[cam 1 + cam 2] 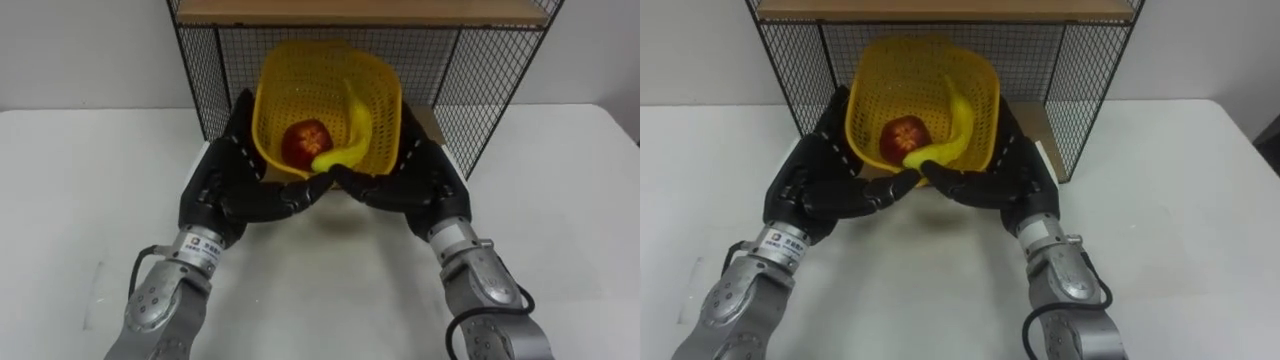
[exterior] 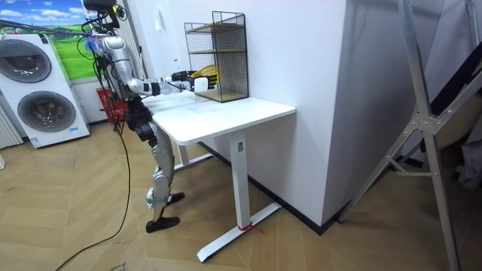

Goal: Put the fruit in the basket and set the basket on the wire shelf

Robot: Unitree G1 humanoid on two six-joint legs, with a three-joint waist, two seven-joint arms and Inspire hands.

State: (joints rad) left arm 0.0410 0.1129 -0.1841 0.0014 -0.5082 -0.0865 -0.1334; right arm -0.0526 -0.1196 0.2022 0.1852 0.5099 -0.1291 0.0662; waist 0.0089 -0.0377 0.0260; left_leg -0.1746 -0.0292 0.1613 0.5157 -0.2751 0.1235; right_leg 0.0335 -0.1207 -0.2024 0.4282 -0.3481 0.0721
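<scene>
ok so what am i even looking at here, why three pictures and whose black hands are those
This is a humanoid robot standing at a white table. The room view comes from a camera set off in the room and shows the whole robot. The two eye views come from a stereo camera on its head, looking down at its own arms. The black left hand and right hand cup a yellow basket between them, with fingers curled under its front edge. The basket is tilted toward the camera and holds a red apple and a banana. It is held at the open front of a black wire shelf that stands at the back of the table.
</scene>
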